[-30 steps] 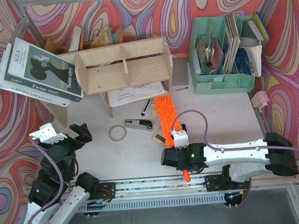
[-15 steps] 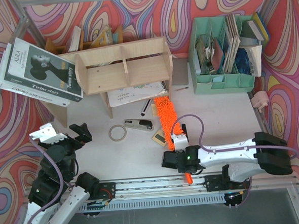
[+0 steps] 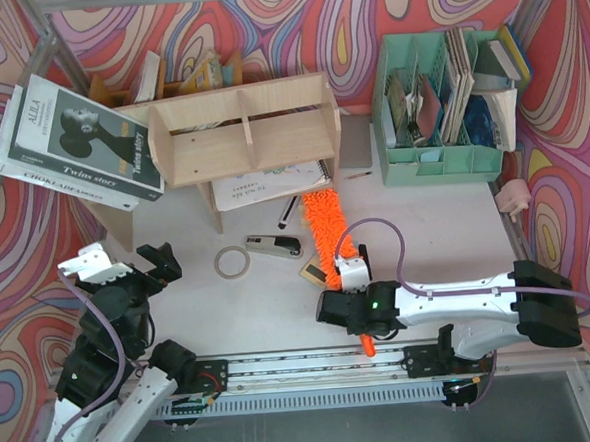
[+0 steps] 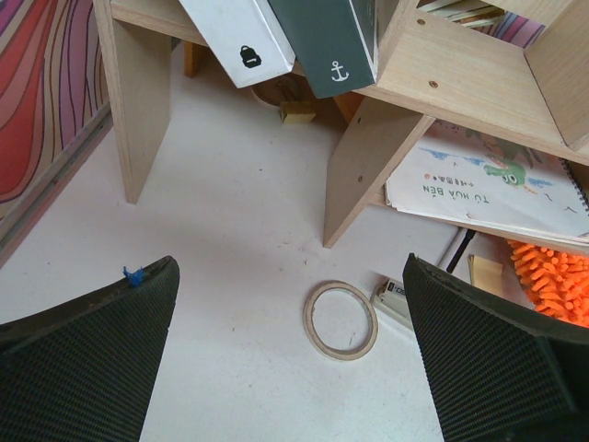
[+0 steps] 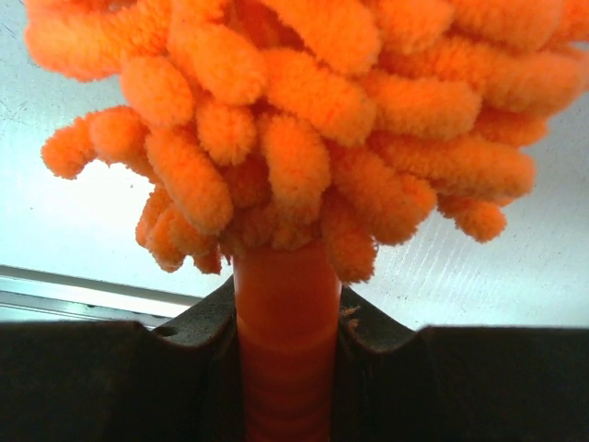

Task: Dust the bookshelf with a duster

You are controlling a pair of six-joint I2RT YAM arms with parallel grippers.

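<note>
**Duster in Grip, Head Not Yet on the Shelf**

The right gripper (image 3: 352,290) was clamped hard on the thin orange plastic handle of the duster (image 3: 323,219). The handle's end poked out behind the jaws toward the near edge of the table (image 3: 446,232). In the right wrist view the dark fingers (image 5: 198,322) pinched the handle just below the fluffy head.

The head lay low over the white table. Its far tip was just beside the right leg of the bookshelf (image 3: 244,124), at the corner of a spiral notebook (image 3: 268,186) stored under the lower tier. Whether it touched the notebook could not be told.

The left gripper (image 3: 125,266) stood fully open and empty, well apart from the duster and facing the shelf's left legs.

The step in hand appeared to be bringing the grasped duster to the shelf, with no board yet swept. The next move would likely call for raising the head clear of the table, then laying it flat along a tier and drawing it between the vertical dividers.

The head was a dense pile of soft chenille fingers and probably yields on contact. The shelf was pale, hard plywood with square edges. A thin tape ring (image 3: 232,262) and a stapler (image 3: 274,245) lay near the front.
</note>
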